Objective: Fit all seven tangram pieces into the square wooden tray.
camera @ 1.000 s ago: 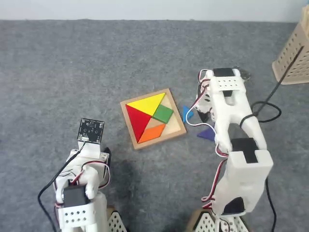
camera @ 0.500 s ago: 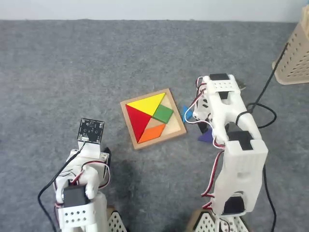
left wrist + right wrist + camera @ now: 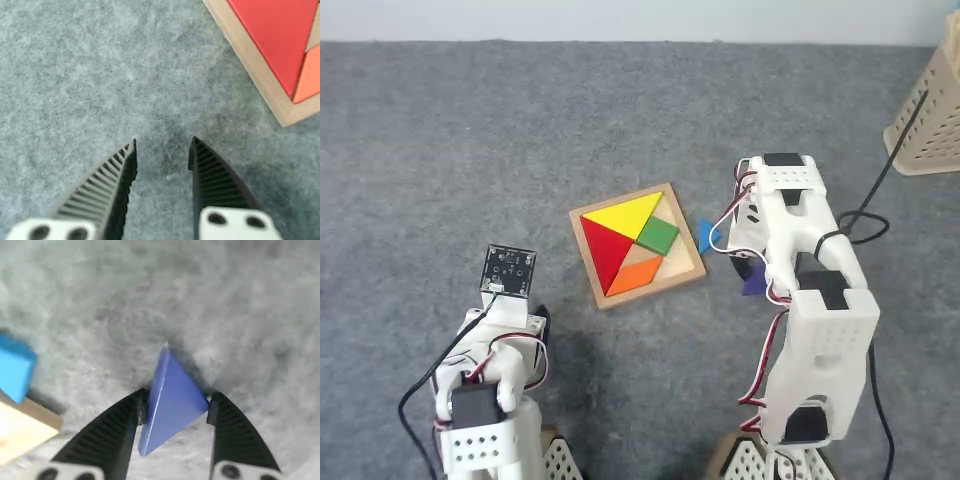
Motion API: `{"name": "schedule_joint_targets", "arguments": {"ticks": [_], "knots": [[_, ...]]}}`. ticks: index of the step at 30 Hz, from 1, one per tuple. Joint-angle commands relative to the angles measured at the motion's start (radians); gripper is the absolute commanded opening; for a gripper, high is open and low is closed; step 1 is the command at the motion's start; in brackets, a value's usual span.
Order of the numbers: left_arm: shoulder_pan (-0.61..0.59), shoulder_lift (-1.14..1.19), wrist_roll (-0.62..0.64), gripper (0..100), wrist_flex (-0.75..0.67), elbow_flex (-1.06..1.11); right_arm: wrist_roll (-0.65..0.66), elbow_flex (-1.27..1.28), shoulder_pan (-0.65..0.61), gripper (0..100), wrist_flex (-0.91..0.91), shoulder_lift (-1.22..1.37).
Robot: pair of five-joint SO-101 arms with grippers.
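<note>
Plainly the right arm is the nearer one: the right jaws are clamped against two sides of the purple triangle (image 3: 172, 400), whose point aims away from the wrist. In the high view it lies at about 4 o'clock from the wooden tray (image 3: 682, 262). The tray's bare corner lies at roughly 9 o'clock from the triangle, with the blue piece (image 3: 705, 236) just outside that edge. The left jaws stand apart over the grey tabletop (image 3: 470, 130) at the tray's 7 o'clock.

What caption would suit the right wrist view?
Right gripper clasping a blue-violet triangular tangram piece over grey carpet.
</note>
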Motion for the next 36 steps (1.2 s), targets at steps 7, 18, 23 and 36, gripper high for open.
{"name": "schedule_joint_targets", "arguments": {"ticks": [7,18,23,36], "knots": [[0.002,-0.006,-0.005,17,0.005,-0.012,0.198,-0.023,0.025,11.5,-0.064,-0.013],[0.002,-0.006,-0.005,17,0.005,-0.012,0.201,-0.023,0.038,6.6,-0.073,-0.035],[0.002,-0.006,-0.005,17,0.005,-0.012,0.201,0.049,0.07,6.5,-0.105,-0.147],[0.002,-0.006,-0.005,17,0.005,-0.012,0.204,0.388,-0.016,6.8,-0.292,-0.53]]}}
